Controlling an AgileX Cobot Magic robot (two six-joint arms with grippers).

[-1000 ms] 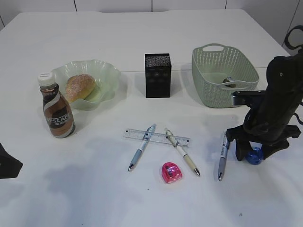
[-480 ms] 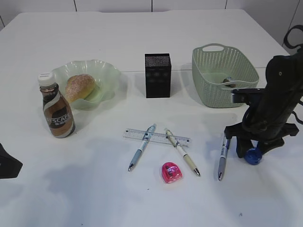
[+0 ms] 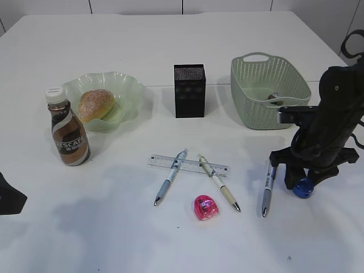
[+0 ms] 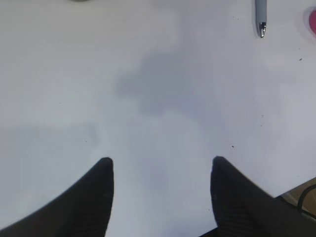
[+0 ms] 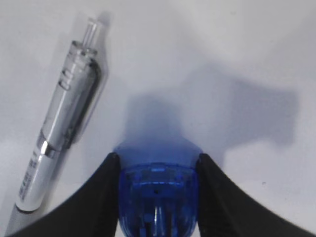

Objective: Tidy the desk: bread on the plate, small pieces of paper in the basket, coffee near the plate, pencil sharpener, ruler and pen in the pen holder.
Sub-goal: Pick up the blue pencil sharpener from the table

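My right gripper [image 3: 302, 181] is shut on a blue pencil sharpener [image 3: 303, 189] that rests on the table; in the right wrist view both fingers [image 5: 158, 159] press its sides [image 5: 158, 197]. A silver pen [image 3: 267, 187] lies just left of it and also shows in the right wrist view [image 5: 59, 133]. A ruler [image 3: 159, 162], a blue pen [image 3: 169, 179], a beige pen [image 3: 219, 183] and a pink sharpener [image 3: 206, 207] lie mid-table. The black pen holder [image 3: 189, 91] stands behind them. Bread [image 3: 95, 104] sits on the green plate [image 3: 128, 91], with the coffee bottle [image 3: 67, 131] beside it. My left gripper [image 4: 160, 165] is open and empty.
The green basket [image 3: 267, 114] stands at the back right with a small scrap [image 3: 276, 98] inside. In the left wrist view a pen tip [image 4: 260, 17] and the pink sharpener's edge [image 4: 312, 22] show at the top right. The left arm [image 3: 8, 196] sits at the left edge.
The right gripper's fingers have closed in on the blue sharpener, nudging it slightly left. The left arm has not moved.
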